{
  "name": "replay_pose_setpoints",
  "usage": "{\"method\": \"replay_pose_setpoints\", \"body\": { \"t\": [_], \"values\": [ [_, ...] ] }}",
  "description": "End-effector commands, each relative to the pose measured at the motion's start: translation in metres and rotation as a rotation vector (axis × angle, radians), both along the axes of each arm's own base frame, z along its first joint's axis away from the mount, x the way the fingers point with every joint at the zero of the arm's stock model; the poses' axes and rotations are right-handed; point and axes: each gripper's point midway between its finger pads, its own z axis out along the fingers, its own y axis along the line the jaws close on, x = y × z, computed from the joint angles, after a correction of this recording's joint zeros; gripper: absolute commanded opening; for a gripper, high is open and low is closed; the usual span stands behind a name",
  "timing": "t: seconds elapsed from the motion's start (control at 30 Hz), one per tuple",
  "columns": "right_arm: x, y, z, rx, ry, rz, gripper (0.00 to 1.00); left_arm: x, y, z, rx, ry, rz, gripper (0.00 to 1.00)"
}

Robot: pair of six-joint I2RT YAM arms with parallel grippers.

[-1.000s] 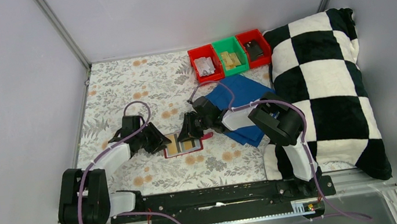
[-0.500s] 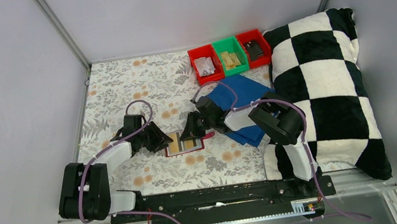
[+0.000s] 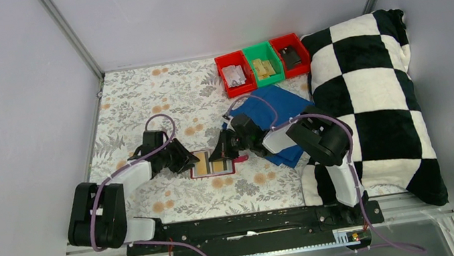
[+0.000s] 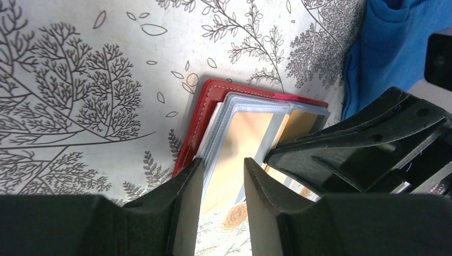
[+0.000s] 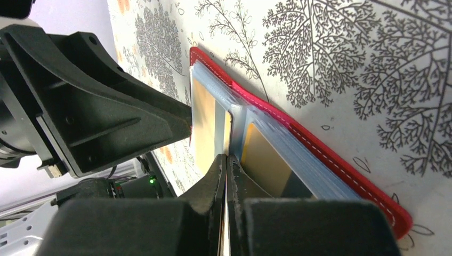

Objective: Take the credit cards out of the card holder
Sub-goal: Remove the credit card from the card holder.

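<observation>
A small red folding card holder [image 3: 211, 163] is laid open on the floral-printed tabletop [image 3: 139, 93], between the two tools. The left tool [image 4: 223, 166] is held with its jaws apart. Its tips are set at the card holder's nearest edge, over the clear pockets. A thin tan-yellow plastic card [image 4: 240, 133] is seen in the pocket just ahead of the gap. The right tool [image 5: 225, 158] is closed, and its tips are set on the divide between two pockets from the opposite side. Whether a card edge is pinched there cannot be told. A folded blue cloth [image 3: 284, 103] is spread just behind the right tool.
</observation>
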Motion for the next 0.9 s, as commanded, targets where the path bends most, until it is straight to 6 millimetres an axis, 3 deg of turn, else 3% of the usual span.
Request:
{"method": "replay_pose_setpoints", "body": {
  "t": [0.0, 0.5, 0.87],
  "values": [
    [-0.004, -0.006, 0.017, 0.007, -0.058, 0.04, 0.0, -0.003, -0.001, -0.009, 0.009, 0.039, 0.002, 0.39],
    [-0.008, -0.04, 0.007, -0.002, 0.018, -0.019, 0.0, -0.004, 0.007, -0.017, 0.064, 0.073, 0.019, 0.37],
    [-0.017, -0.045, 0.005, 0.022, 0.138, -0.079, 0.0, -0.016, 0.009, -0.02, 0.056, 0.086, 0.041, 0.36]
  ]
}}
